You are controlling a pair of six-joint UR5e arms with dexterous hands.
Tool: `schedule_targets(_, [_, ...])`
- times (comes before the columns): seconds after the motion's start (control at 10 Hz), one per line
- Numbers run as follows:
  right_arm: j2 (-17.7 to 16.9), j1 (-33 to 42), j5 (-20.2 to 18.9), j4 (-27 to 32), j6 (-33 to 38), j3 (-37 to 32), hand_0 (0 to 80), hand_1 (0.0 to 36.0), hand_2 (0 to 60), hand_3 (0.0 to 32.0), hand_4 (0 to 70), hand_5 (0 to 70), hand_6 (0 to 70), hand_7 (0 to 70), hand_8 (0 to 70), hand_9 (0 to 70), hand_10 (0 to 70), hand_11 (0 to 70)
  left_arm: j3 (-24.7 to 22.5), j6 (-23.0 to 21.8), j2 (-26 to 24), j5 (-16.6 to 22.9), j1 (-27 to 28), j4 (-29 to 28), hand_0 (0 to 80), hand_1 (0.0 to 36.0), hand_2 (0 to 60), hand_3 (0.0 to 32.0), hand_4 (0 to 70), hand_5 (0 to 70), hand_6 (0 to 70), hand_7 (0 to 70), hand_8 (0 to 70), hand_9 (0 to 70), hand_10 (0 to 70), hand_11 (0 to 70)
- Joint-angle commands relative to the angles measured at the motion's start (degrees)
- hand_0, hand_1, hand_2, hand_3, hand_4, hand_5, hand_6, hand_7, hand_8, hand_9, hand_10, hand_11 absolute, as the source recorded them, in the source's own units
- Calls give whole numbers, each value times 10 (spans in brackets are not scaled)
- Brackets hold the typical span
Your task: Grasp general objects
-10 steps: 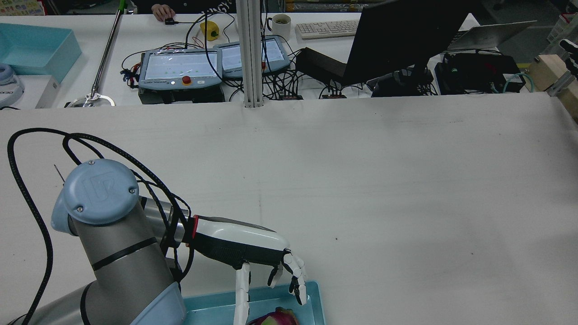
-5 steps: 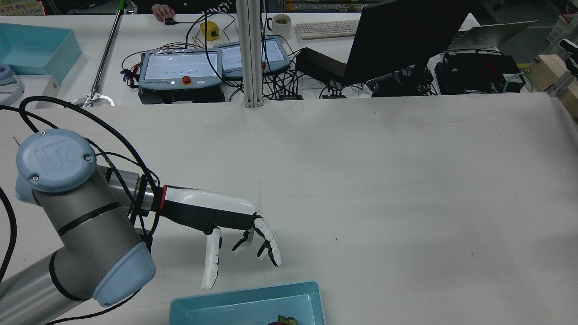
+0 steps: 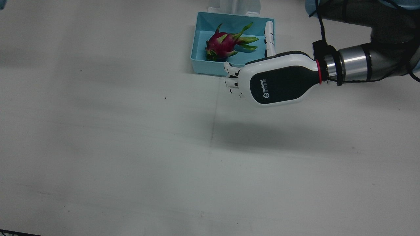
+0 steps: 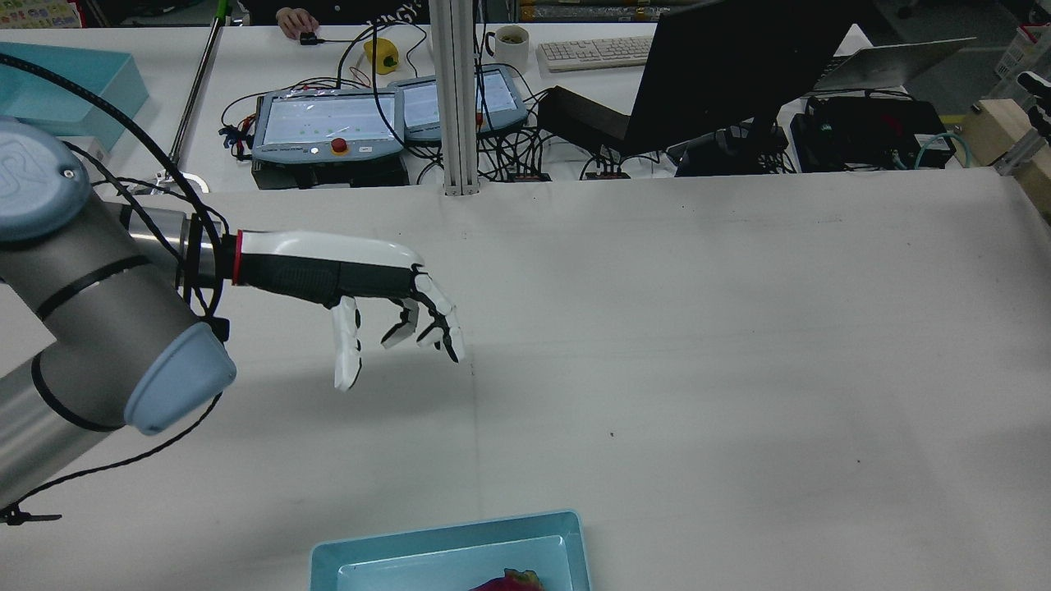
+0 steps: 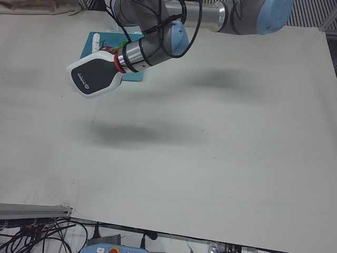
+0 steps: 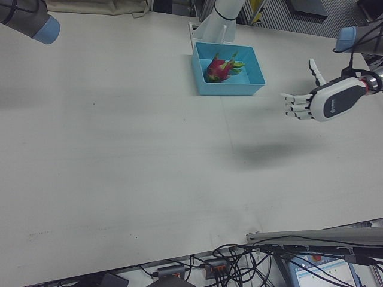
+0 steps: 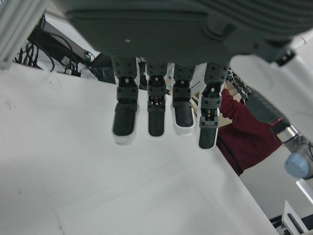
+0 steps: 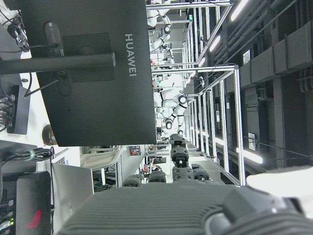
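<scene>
- Retreat is what I'm watching: the left arm's white-and-black many-fingered hand, which a second ago hung right over the shallow light-blue plastic tray, has lifted and pulled away, and now hovers above bare white surface.
- Fingers are spread and loosely curled, with nothing between them, so the hand is open and empty.
- The pink dragon fruit with green scales lies in the tray, behind the hand on the pedestal side and well below it. In the rear view only its top edge peeks in at the bottom.
- To my eye that means the fruit has been let go into the tray, or the try at it was given up; I can't say which.
- The right hand itself shows only in part. Its own camera looks at a dark monitor and the ceiling, so its state can't be judged.
</scene>
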Motion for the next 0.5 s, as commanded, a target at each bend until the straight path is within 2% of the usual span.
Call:
schedule_targets(0.0, [0, 0, -1, 1, 0, 0, 0, 0, 0, 0, 0, 0, 0, 0, 0, 0, 0, 0, 42, -39, 16, -76, -128, -112, 324, 0, 0, 0, 383, 181, 346, 592, 291, 352, 390, 537])
schedule_targets(0.1, [0, 0, 0, 1, 1, 0, 0, 0, 0, 0, 0, 0, 0, 0, 0, 0, 0, 0, 76, -41, 25, -103, -144, -153, 302, 0, 0, 0, 350, 163, 318, 555, 272, 306, 328, 457])
schedule_targets(0.2, [0, 0, 0, 1, 0, 0, 0, 0, 0, 0, 0, 0, 0, 0, 0, 0, 0, 0, 108, -60, 36, -141, -147, -211, 302, 0, 0, 0, 338, 164, 313, 546, 280, 305, 322, 449])
schedule_targets(0.3, [0, 0, 0, 1, 0, 0, 0, 0, 0, 0, 0, 0, 0, 0, 0, 0, 0, 0, 146, -102, 79, -203, -145, -306, 307, 0, 0, 0, 326, 160, 310, 541, 280, 301, 319, 445])
schedule_targets(0.4, [0, 0, -1, 1, 0, 0, 0, 0, 0, 0, 0, 0, 0, 0, 0, 0, 0, 0, 173, -143, 114, -259, -143, -369, 315, 0, 0, 0, 325, 164, 315, 540, 278, 296, 315, 440])
